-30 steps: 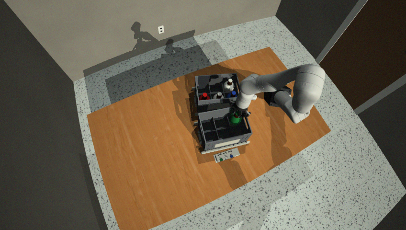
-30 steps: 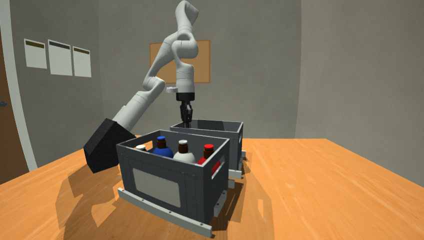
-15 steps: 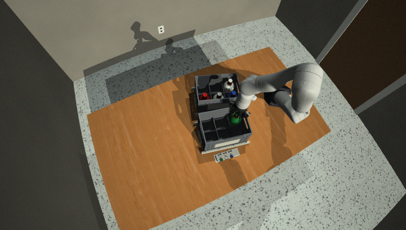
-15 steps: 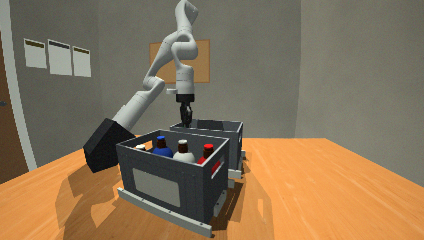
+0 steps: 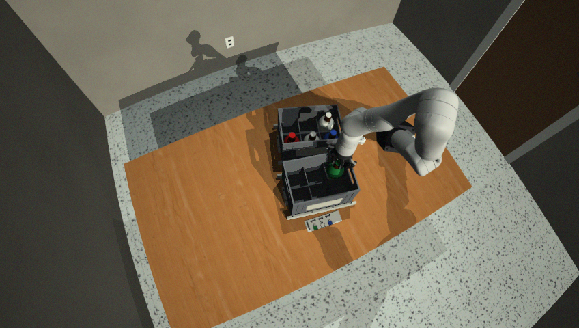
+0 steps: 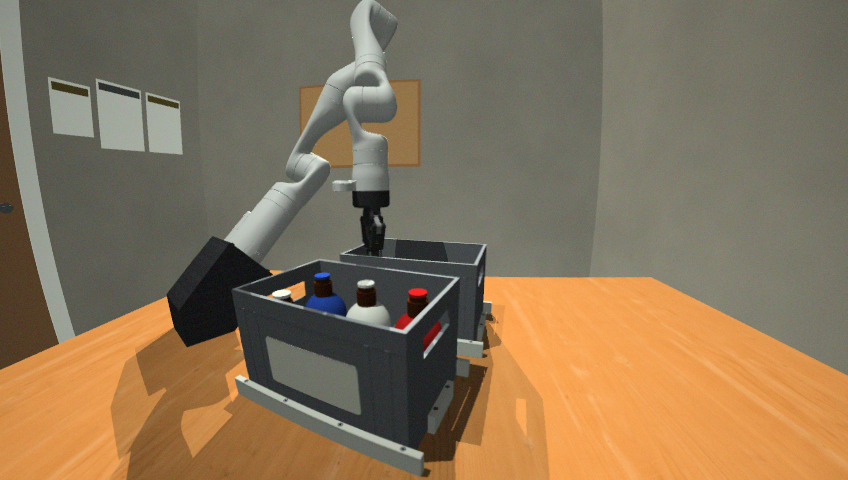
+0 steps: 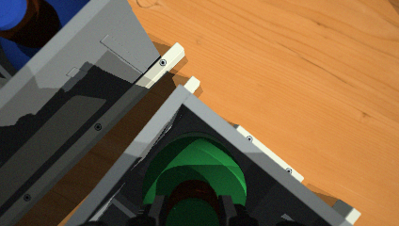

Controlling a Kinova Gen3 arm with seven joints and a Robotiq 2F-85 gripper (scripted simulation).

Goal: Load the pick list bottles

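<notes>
Editor: Where is the bottle?

Photographer: The green bottle stands inside the receiving crate, in the corner cell nearest both the arm and the other crate. It looks upright; whether its base touches the floor of the cell is hidden.

Editor: And the hand?

Photographer: The gripper grasps the bottle by its neck, a finger on either side. A hold from above presumably keeps the wide body free to pass between the dividers.

Editor: Why this bottle?

Photographer: The pick list, beside the crate, shows green, white and blue marks; its counts are too small to read. Green belongs, and a corner cell likely leaves room for the rest.

Editor: What waits next door?

Photographer: A red bottle, a blue bottle and two white bottles, one between them, one in the other row. Red has no mark visible, so it probably stays.

Editor: The risk?

Photographer: Letting go before the base is seated, or snagging a wall. Pale rails appear meant to keep the crates in place.
</notes>
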